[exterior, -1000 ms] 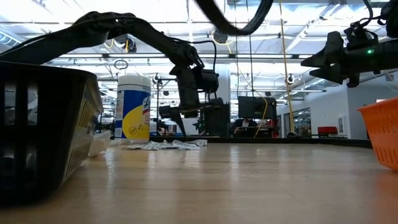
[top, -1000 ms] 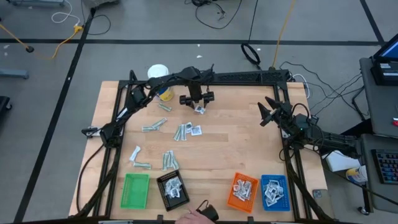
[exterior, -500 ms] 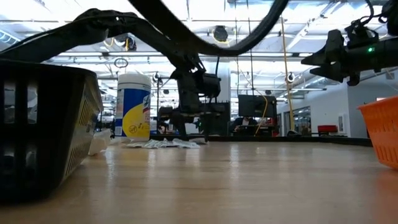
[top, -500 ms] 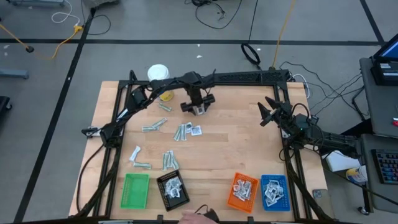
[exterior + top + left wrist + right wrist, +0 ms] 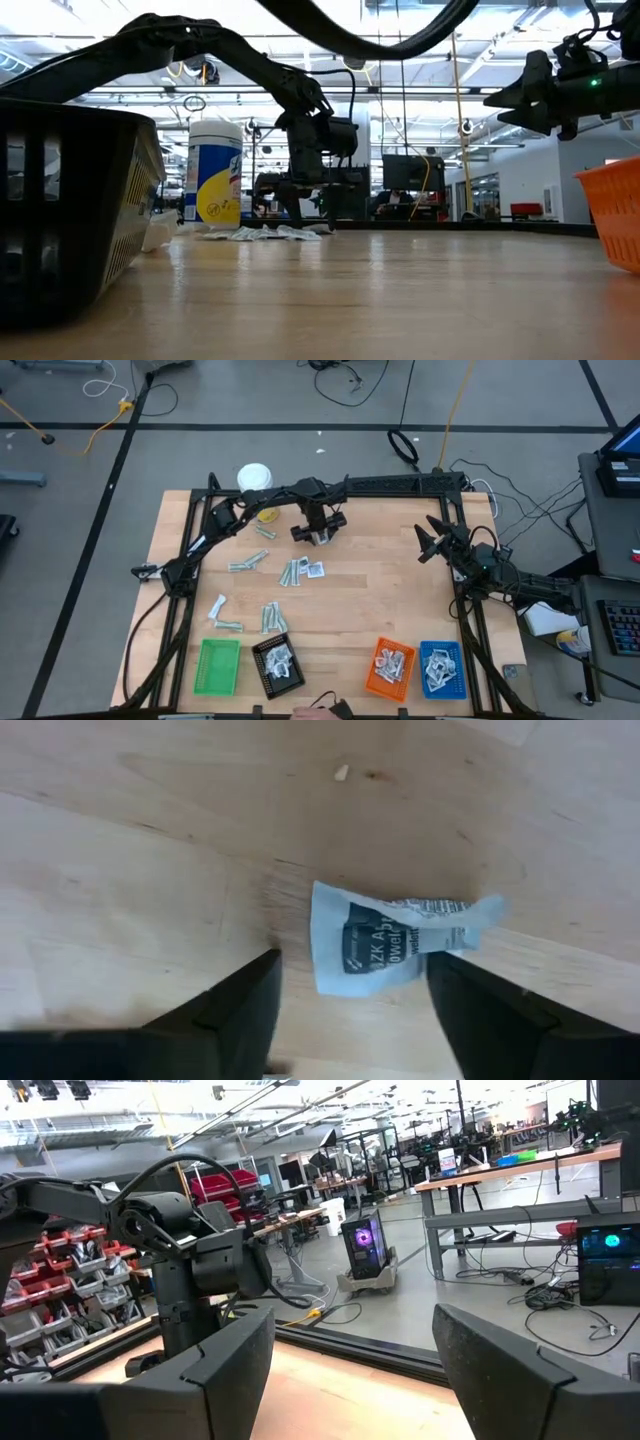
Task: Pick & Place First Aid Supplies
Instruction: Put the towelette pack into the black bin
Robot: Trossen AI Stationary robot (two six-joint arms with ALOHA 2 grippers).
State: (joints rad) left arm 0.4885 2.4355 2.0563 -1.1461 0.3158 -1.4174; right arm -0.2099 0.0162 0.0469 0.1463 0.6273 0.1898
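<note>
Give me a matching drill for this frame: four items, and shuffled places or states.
Things:
1. left pincer
2. right pincer
3. green tray
4. white bottle

Places/states:
A. raised, open, at the table's right edge, holding nothing
B. no packets visible inside, near table edge
C. low over the table, fingers astride a blue-and-white sachet
D. upright at the table's far left corner

Pairs: 1-C, 2-A, 3-B, 4-D
</note>
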